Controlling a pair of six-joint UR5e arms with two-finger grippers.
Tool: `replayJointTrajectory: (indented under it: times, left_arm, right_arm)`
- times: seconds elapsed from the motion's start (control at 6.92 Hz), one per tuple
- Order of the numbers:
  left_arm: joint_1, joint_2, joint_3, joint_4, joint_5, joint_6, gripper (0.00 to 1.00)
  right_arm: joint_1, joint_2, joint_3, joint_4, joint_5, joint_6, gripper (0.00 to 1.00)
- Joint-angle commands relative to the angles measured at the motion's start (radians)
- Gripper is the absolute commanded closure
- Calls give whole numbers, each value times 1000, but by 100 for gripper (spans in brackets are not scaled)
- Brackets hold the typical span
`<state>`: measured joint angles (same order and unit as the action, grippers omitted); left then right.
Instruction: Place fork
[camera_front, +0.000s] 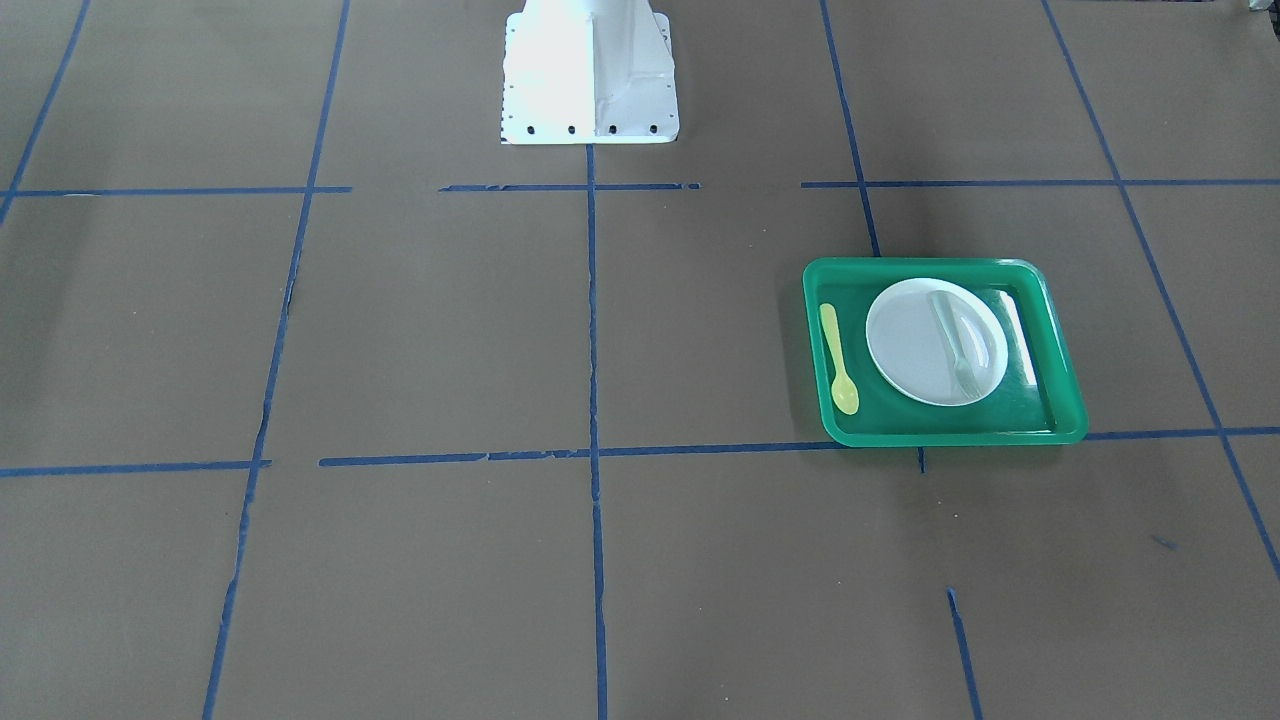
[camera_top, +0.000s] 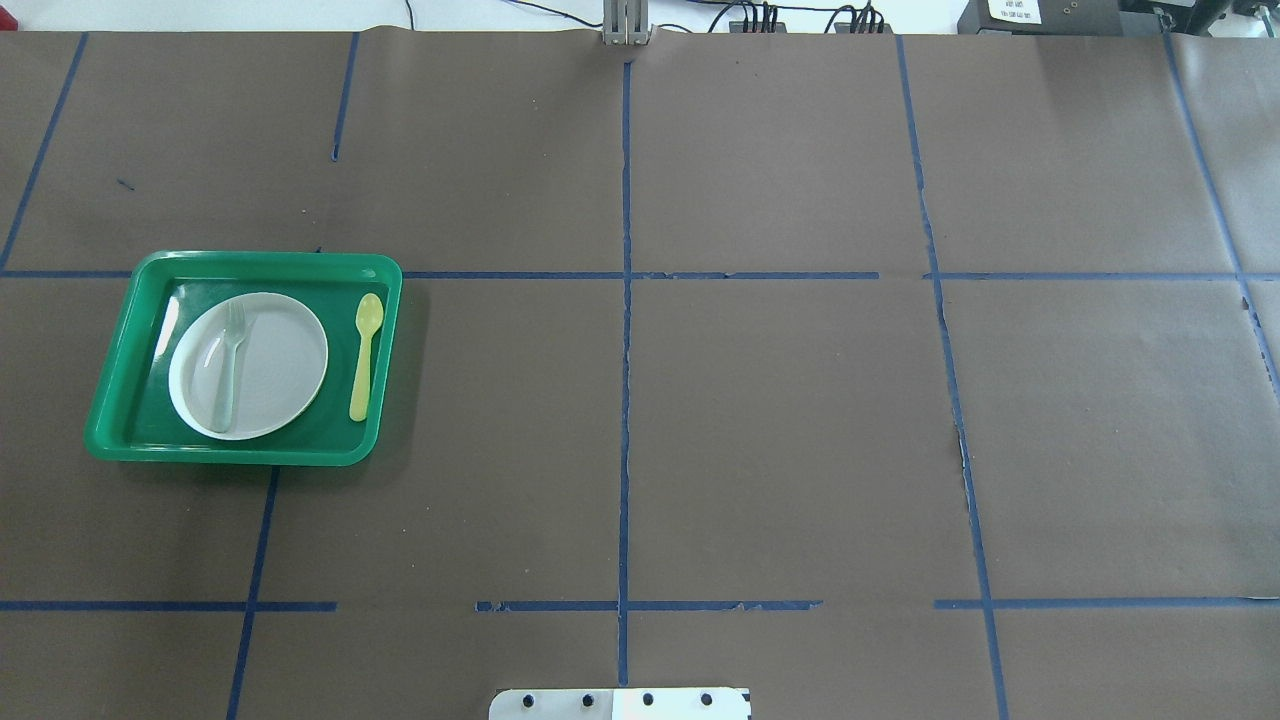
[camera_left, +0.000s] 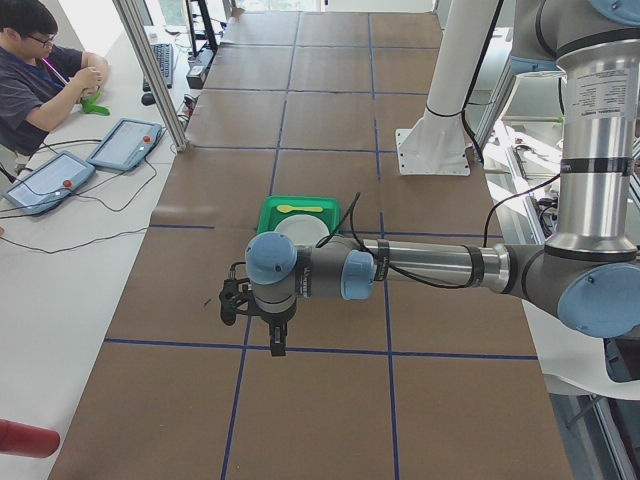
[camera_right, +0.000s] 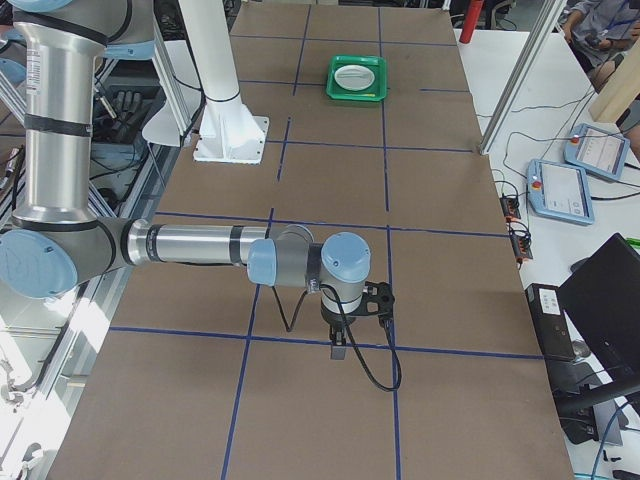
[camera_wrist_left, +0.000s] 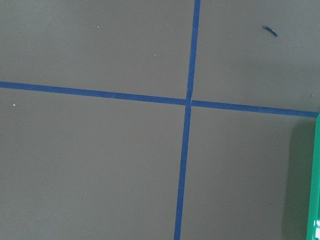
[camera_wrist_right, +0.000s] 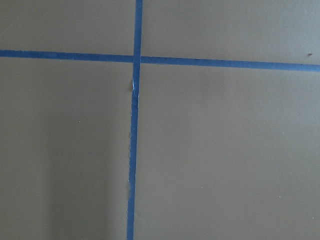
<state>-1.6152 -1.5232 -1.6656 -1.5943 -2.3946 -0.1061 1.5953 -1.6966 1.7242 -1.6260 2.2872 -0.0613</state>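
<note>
The fork (camera_top: 232, 360) lies flat on the white plate (camera_top: 285, 370), off to one side of it, tines toward the table's far edge.

Progress: nothing grips the fork. It may be already placed on the plate, or due to move to a bare part of the tray; the pictures do not settle which.

Containers: the green tray (camera_top: 260, 258), near the table's left end, holds the plate. It also holds a yellow spoon (camera_top: 365, 355), lying on the tray floor just beside the plate and parallel to the fork.

The left gripper (camera_left: 277, 345) hangs over the table beyond the tray, toward the left end. The right gripper (camera_right: 337, 350) hangs near the right end. The spread of either gripper's jaws cannot be told.
</note>
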Motion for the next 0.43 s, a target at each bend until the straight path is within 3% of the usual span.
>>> replayJointTrajectory:
  times: [0.0,0.29]
  left_arm:
    - [0,6,9,-36,0,-1,0]
    - [1,-3,6,-46,0,-1,0]
  right_arm:
    - [0,0,0,0,0,0,0]
    - [0,0,0,0,0,2,0]
